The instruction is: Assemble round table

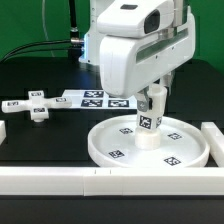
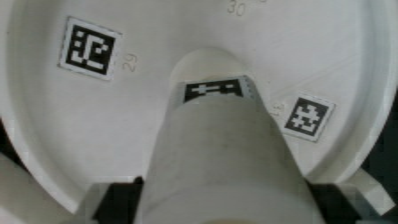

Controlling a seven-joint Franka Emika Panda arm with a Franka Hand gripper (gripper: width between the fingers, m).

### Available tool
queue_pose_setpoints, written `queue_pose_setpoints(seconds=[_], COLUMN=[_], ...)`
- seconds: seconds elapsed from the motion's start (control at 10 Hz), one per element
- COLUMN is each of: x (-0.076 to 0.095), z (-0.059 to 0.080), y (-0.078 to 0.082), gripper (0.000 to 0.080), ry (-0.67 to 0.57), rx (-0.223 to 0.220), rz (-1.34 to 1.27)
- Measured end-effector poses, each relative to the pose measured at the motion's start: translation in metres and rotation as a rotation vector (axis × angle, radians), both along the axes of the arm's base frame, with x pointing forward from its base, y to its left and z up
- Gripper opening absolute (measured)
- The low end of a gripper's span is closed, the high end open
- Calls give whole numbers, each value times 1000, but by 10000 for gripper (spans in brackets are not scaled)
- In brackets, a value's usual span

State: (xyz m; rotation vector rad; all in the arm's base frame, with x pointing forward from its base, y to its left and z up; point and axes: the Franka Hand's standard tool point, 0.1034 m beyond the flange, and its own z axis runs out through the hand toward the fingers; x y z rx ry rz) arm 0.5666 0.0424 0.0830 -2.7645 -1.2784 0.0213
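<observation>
The large rimmed round disc lies flat on the black table near the front. The short cylindrical leg stands upright at the disc's middle, with tags on its side. My gripper comes down from above and is shut on the leg's upper part. In the wrist view the leg runs between my two black fingers down to the disc, whose tags show on either side. The small cross-shaped foot lies on the table at the exterior view's left, apart from the disc.
The marker board lies behind the disc. White border blocks run along the front edge and at the exterior view's right. A small white block sits at the far left.
</observation>
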Motion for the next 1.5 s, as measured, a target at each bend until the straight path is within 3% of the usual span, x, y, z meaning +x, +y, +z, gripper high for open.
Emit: queue_pose_setpoints(seconds=[0.3,0.8,1.1,1.5], x=[-3,-2,-10,-10], z=[-1,-1,-2,-2], y=[-5,-9,-12,-14], gripper=[406,407,407,407], ry=[38,66,76,113], rx=[23,6,3,13], rz=[-360,-673,-1113,-1461])
